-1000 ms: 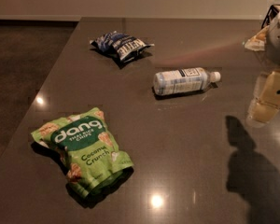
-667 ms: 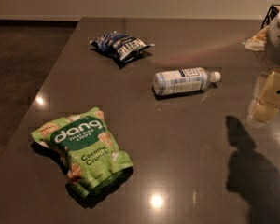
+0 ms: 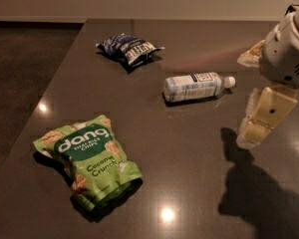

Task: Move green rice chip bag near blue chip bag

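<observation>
The green rice chip bag (image 3: 89, 161) lies flat at the near left of the dark table, with white "dang" lettering facing up. The blue chip bag (image 3: 127, 48) lies wrinkled at the far side of the table, well apart from the green bag. My gripper (image 3: 253, 132) hangs above the table at the right, its pale fingers pointing down and to the left. It is far from both bags and holds nothing that I can see.
A clear plastic bottle (image 3: 195, 86) with a white label lies on its side between the blue bag and the gripper. A tan finger of my gripper shows beside the arm at the right. The table's left edge (image 3: 50, 88) drops to the dark floor.
My gripper and arm have moved a little to the left and down over the table's right side. The bags and the bottle have not moved.
</observation>
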